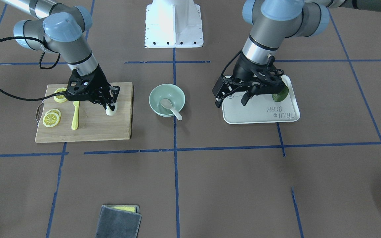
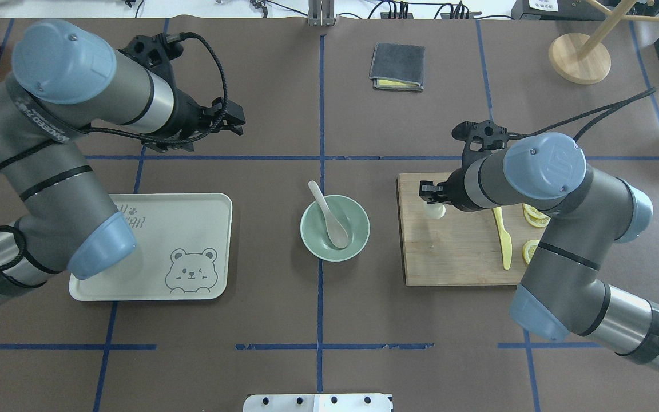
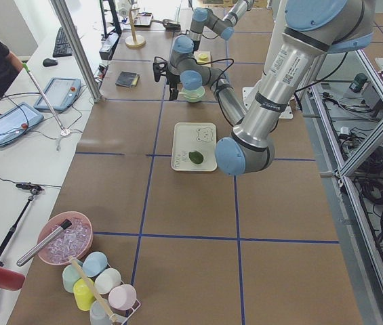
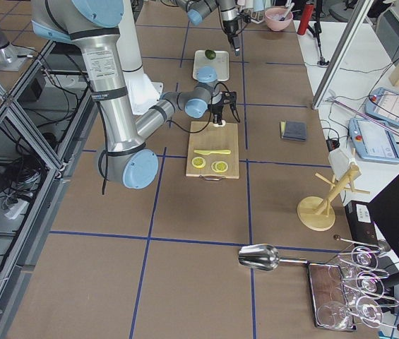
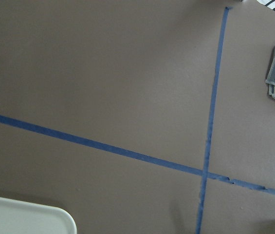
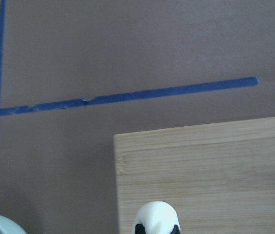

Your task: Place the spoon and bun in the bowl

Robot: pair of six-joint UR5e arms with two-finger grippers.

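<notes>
The pale spoon (image 1: pixel 171 107) lies in the mint-green bowl (image 1: pixel 155 91) at the table's middle, its handle over the rim; spoon (image 2: pixel 329 216) and bowl (image 2: pixel 358 240) also show in the overhead view. The white bun (image 1: pixel 110 112) is held above the wooden cutting board (image 1: pixel 101 127). My right gripper (image 1: pixel 111 106) holds the bun up off the board, fingers closed on both its sides; the right wrist view shows the bun (image 6: pixel 156 215) between black pads. My left gripper (image 1: pixel 231 101) is open and empty, above the table just beyond the white bear-print tray (image 1: pixel 260 115).
A yellow plastic knife (image 1: pixel 75 115) and lemon slices (image 1: pixel 51 118) lie on the board. A green avocado half (image 1: pixel 280 94) sits on the tray. A folded grey cloth (image 1: pixel 119 221) lies near the table's far edge from the robot.
</notes>
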